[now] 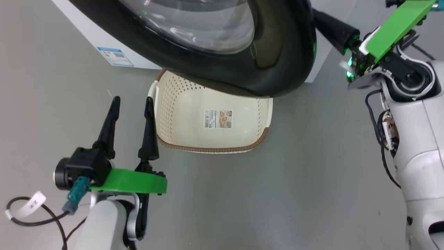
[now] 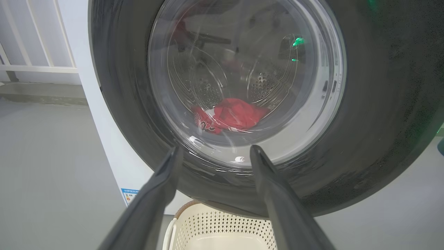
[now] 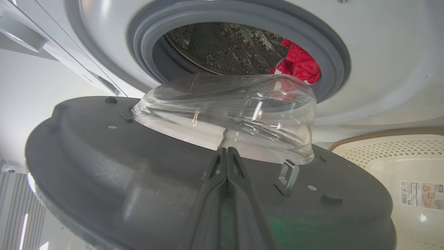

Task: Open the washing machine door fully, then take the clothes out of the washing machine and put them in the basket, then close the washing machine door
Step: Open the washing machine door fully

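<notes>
The right end effector [image 3: 227, 154] is pressed together with nothing pinched, its tips lying by the glass bowl on the inner face of the door [image 3: 104, 166]. The left end effector [image 1: 132, 100] is held spread and empty beside the basket [image 1: 211, 149], which is set on the floor under the part-open door. The clothes [image 3: 301, 64] are seen in the drum of the machine [image 3: 364, 52].

A smooth grey floor [image 1: 242, 201] runs back to a white railing [image 2: 38, 52] above a low concrete kerb [image 2: 41, 93].

Washing machine door [image 1: 284, 52] overhangs basket [image 1: 208, 148]; left gripper [image 1: 132, 99] fingers [image 1: 109, 125] spread beside it.
</notes>
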`<state>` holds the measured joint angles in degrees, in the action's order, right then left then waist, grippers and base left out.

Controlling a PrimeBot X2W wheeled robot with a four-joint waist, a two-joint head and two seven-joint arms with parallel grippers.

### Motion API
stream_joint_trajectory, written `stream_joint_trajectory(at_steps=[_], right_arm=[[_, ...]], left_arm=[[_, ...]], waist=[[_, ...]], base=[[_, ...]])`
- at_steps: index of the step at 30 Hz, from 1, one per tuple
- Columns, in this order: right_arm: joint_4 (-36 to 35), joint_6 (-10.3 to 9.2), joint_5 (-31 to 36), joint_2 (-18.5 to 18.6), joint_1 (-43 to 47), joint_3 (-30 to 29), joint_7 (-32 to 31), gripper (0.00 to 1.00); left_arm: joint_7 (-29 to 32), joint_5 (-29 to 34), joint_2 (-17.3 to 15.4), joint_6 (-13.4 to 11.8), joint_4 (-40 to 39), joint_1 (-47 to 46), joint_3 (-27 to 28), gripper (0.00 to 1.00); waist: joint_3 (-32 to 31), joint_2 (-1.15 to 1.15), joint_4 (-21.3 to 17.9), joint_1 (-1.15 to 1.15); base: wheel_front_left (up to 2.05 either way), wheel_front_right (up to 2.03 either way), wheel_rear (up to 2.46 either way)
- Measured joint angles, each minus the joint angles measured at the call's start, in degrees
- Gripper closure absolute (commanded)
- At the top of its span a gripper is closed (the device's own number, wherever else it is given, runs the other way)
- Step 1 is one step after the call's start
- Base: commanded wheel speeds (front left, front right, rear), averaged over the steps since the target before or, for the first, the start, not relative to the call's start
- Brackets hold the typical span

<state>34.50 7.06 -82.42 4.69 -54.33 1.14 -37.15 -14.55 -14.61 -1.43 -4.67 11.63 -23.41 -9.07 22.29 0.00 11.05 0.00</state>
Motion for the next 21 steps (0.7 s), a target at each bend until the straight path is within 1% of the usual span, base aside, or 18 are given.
stream_joint_trajectory(at_steps=[12,21], right_arm=[[-0.7,0.00,-0.6,-0.1,5.3,1.7,-4.8,1.00],[-2.1,0.00,-0.7,-0.2,8.6,2.9,-6.5,1.00]], left_arm=[[0.0,0.0,0.0,0.0,0.1,1.5,0.2,0.00],[0.0,-0.3,0.0,-0.4,0.1,2.7,0.2,0.00]], waist=[[-3.9,0.00,0.8,0.00],[-6.5,0.00,2.8,0.00]], base=[[0.00,0.00,0.00],[0.00,0.00,0.00]])
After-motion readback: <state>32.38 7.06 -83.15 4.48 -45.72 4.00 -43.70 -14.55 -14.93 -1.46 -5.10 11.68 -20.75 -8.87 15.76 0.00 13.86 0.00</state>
